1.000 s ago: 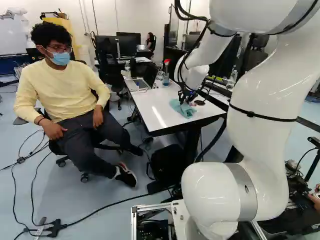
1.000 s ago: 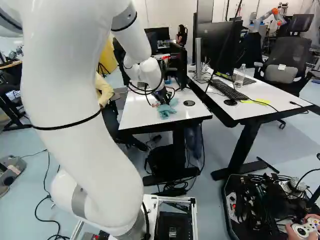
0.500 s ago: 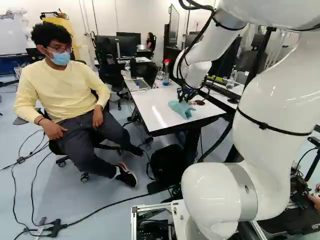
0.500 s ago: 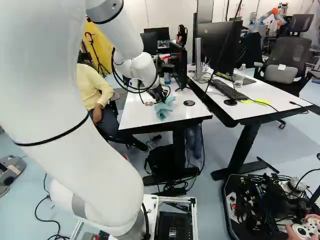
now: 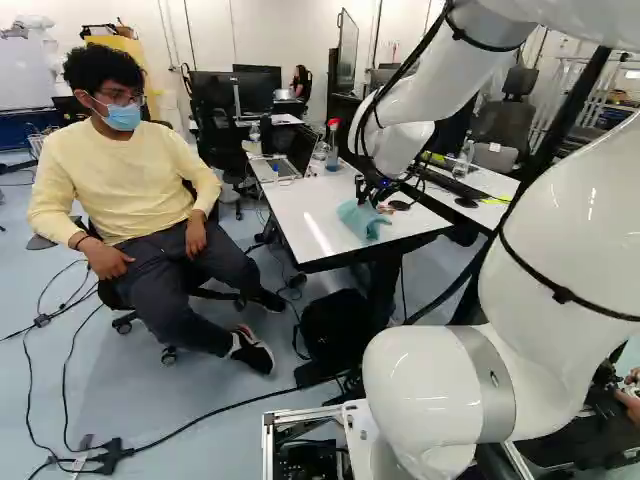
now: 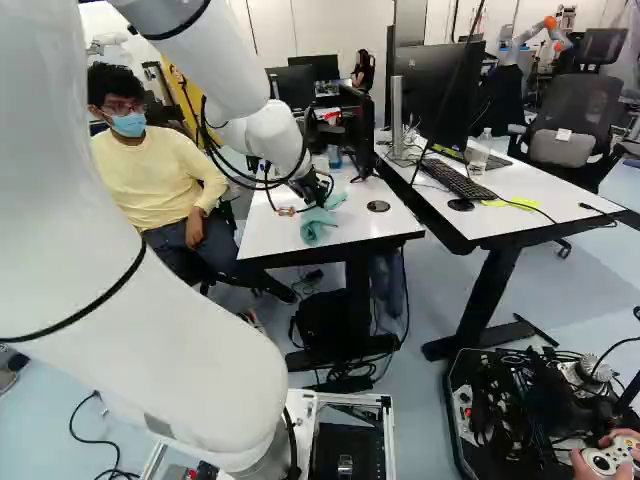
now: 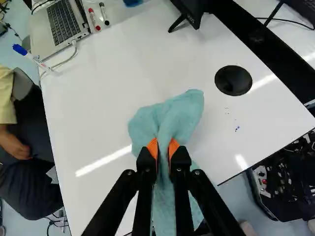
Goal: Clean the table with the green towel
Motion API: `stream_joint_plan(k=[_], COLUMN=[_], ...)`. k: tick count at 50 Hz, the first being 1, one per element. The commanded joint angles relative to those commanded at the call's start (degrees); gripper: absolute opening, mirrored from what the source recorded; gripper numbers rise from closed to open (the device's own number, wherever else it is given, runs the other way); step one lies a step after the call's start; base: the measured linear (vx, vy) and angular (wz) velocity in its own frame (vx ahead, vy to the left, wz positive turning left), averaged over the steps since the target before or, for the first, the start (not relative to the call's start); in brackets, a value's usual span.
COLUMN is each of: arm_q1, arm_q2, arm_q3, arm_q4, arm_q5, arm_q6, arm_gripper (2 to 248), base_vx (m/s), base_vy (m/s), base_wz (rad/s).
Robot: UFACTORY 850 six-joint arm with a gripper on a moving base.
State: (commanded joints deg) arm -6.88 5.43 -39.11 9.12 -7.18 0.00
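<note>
At the near end of the white table (image 5: 310,212), my gripper (image 5: 374,190) points down at the green towel (image 5: 362,220). The wrist view shows my gripper (image 7: 164,147) shut on the towel (image 7: 170,120), a fold of cloth pinched between its orange pads. The towel spreads ahead of the fingers over the tabletop and also runs back beneath them. Small blue and dark marks (image 7: 237,129) dot the table beside the towel, between the round black disc (image 7: 234,80) and the table's edge.
A laptop (image 7: 61,24), markers (image 7: 94,18) and a monitor stand (image 7: 191,12) are on the table's far part. A seated person is beside the table. A second desk (image 6: 520,185) with monitor and keyboard adjoins it. Another robot (image 6: 528,40) stands far behind.
The arm's upper links have swung across, while the gripper has shifted slightly over the table with the towel in it. The towel's folds have changed shape. The base has not moved.
</note>
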Motion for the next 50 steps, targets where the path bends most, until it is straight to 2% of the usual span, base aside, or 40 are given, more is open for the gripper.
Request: stream_joint_plan(k=[16,29,50], arm_q1=[0.0,-0.3,-2.5], arm_q2=[-0.1,-2.1,-6.4], arm_q3=[-0.1,-2.1,-6.3], arm_q4=[0.0,-0.2,-3.9], arm_q5=[0.0,0.0,0.0], arm_q6=[0.0,0.0,0.0], arm_gripper=[45,45,45], base_vx=[0.0,0.0,0.0], base_vy=[0.0,0.0,0.0], base_wz=[0.0,0.0,0.0])
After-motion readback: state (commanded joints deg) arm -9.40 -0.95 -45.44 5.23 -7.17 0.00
